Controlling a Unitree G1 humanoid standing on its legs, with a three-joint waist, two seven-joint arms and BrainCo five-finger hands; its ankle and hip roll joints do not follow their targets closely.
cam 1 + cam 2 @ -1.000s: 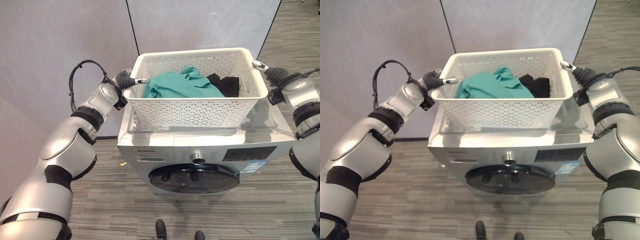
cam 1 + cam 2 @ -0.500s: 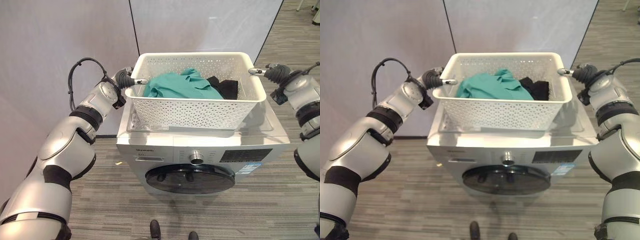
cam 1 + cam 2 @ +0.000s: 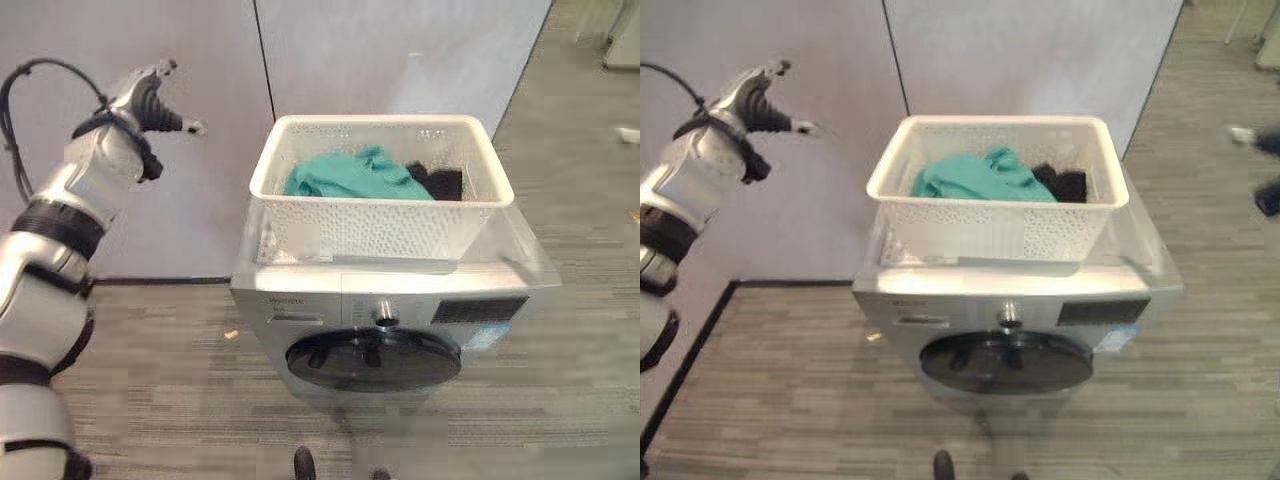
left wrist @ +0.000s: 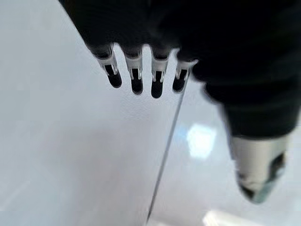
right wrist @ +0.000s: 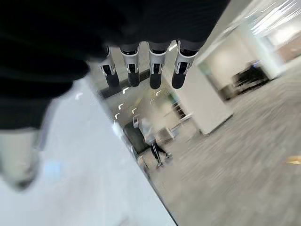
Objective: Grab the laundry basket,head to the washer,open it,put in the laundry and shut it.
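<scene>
The white perforated laundry basket [image 3: 375, 228] stands on top of the washer [image 3: 300, 300]. A teal garment [image 3: 355, 175] and a black garment [image 3: 440, 182] lie inside it. The washer's dark round door [image 3: 375, 358] is shut. My left hand [image 3: 145, 100] is raised at the upper left in front of the wall, well apart from the basket. In its wrist view the left hand's fingers [image 4: 136, 80] are straight and hold nothing. My right hand [image 3: 1243, 135] is a blur at the right edge, away from the basket, and its fingers [image 5: 141, 70] are straight and empty.
Grey wall panels [image 3: 400, 50] stand right behind the washer. Striped grey carpet [image 3: 570, 400] spreads in front and to the right. A control knob [image 3: 383, 320] sits above the door. Far off in the right wrist view a person [image 5: 153, 141] stands in the room.
Both hands have left the basket's ends: the left swung up and out to the upper left, the right out to the right edge. The basket stays on the washer.
</scene>
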